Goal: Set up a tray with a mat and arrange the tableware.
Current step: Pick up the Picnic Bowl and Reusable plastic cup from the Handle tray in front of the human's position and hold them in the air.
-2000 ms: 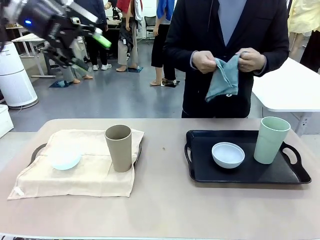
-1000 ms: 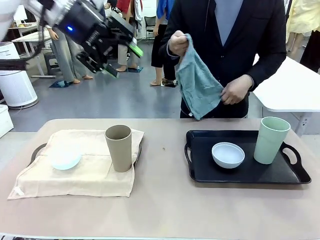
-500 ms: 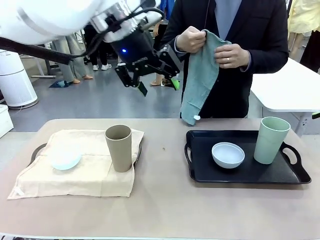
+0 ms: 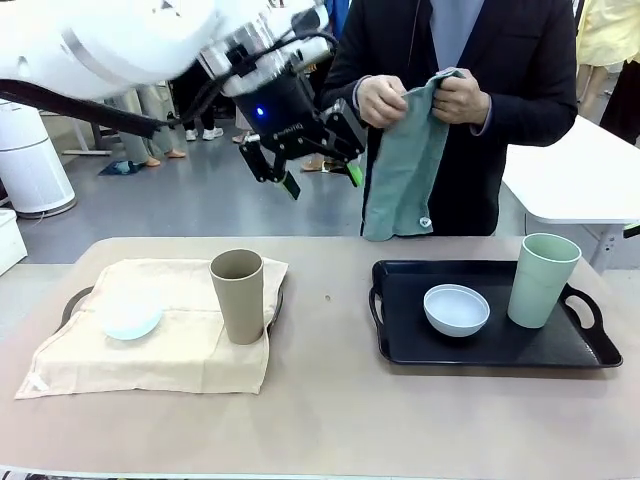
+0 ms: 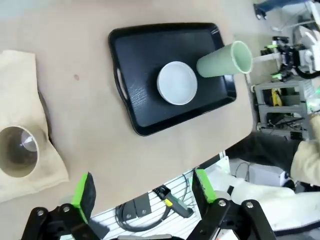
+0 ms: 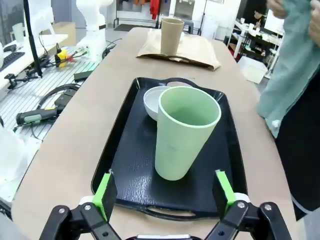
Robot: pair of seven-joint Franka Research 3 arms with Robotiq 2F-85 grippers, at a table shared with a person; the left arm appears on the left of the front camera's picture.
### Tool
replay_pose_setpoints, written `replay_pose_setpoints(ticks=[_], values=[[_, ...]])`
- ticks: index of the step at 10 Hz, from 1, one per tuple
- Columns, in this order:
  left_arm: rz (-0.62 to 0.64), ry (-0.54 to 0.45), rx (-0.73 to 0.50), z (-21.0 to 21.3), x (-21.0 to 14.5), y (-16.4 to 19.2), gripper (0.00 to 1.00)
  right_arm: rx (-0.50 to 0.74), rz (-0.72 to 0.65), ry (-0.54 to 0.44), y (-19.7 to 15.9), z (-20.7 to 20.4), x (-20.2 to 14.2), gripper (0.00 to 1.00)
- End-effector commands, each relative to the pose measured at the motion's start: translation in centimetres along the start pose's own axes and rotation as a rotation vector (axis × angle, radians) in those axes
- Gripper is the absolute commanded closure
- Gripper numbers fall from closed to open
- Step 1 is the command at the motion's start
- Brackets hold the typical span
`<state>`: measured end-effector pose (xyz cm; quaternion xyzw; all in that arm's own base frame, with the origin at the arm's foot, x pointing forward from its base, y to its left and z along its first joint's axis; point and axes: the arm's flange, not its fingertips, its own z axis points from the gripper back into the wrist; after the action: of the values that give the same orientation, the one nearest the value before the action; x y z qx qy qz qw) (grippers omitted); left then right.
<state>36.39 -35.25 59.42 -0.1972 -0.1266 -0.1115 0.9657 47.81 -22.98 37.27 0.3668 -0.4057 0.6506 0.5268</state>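
Note:
A person at the far side holds up a teal cloth mat (image 4: 405, 170) in both hands. My left gripper (image 4: 322, 180) hovers open in the air just left of it, high over the table. On the right, a black tray (image 4: 590, 352) carries the white bowl (image 4: 456, 308) and the pale green cup (image 4: 541, 280). On the left, the tan-brown cup (image 4: 237, 295) and the pale blue bowl (image 4: 128, 318) stand on a beige mat (image 4: 170, 360) over another tray. My right gripper (image 6: 164, 194) is open, off to the right of the green cup (image 6: 185, 132).
The left wrist view looks down on the black tray (image 5: 145, 55), the white bowl (image 5: 176, 82), the green cup (image 5: 222, 60) and the tan cup (image 5: 17, 151). Bare tabletop (image 4: 330, 400) lies between the trays and along the near edge. A white side table (image 4: 580, 180) stands far right.
My left gripper has swung from the far left to the right, up beside the cloth. The person has shaken the cloth out and now holds it by its top with both hands.

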Motion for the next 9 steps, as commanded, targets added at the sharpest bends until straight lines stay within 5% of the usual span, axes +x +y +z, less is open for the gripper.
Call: replay_pose_setpoints(ticks=[1,4,7,8,9], values=[[0.061,0.052,0.076,-4.7,1.5,-2.5,0.0,0.062,-0.01,0.037,-2.1,-2.9,-0.3,0.0],[0.076,0.052,0.194,-10.8,2.4,-5.6,0.0,0.094,-0.067,0.054,-4.4,-7.1,-2.3,0.0],[-0.03,-0.061,0.143,-13.6,1.5,-8.1,0.0,0.12,-0.115,0.03,-4.5,-8.3,-3.4,0.0],[0.045,0.054,0.187,-13.1,1.1,-5.6,0.0,0.117,-0.087,-0.008,-3.8,-7.2,-3.2,0.0],[0.045,0.054,0.187,-13.1,1.1,-5.6,0.0,0.112,-0.084,-0.016,-3.3,-6.7,-3.3,0.0]])
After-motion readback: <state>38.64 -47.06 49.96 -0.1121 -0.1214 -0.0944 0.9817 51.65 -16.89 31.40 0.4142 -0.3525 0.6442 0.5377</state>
